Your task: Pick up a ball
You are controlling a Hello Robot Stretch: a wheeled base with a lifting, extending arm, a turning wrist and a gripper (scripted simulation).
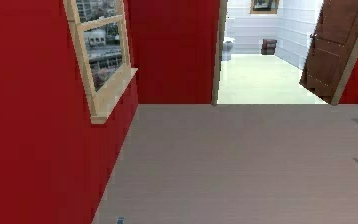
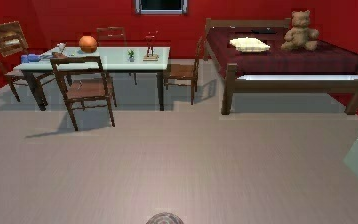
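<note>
We cannot tell the claw's state from these views, so we place things by the views themselves. In the arm side view the orange ball (image 2: 88,43) sits on the pale top of a dining table (image 2: 107,64), toward the table's left half and near its far edge. On the same tabletop we see a small blue object (image 2: 29,58) at the left end and two small dark items (image 2: 130,56) toward the right, too small for us to name. Wooden chairs ring the table: a near chair (image 2: 84,86) stands just in front of it, a left chair (image 2: 11,48) sits at its left end against the red wall (image 2: 67,12), and a right chair (image 2: 183,70) stands at its right end. Right of that we see a wooden bed (image 2: 287,75) with a dark red cover, a pale pillow (image 2: 249,44) near its head and a brown teddy bear (image 2: 300,32) sitting upright beside the pillow. A dark window (image 2: 162,6) shows on the wall above the table, and bare grey floor (image 2: 187,160) lies between us and the furniture. In the forward view we see a red side wall (image 1: 27,120) at our left carrying a wood-framed window (image 1: 104,55), and right of it a doorway (image 1: 249,70) with a brown door (image 1: 335,50) swung aside, giving onto a pale room with a framed picture (image 1: 264,6) and a small dark box (image 1: 269,46).
</note>
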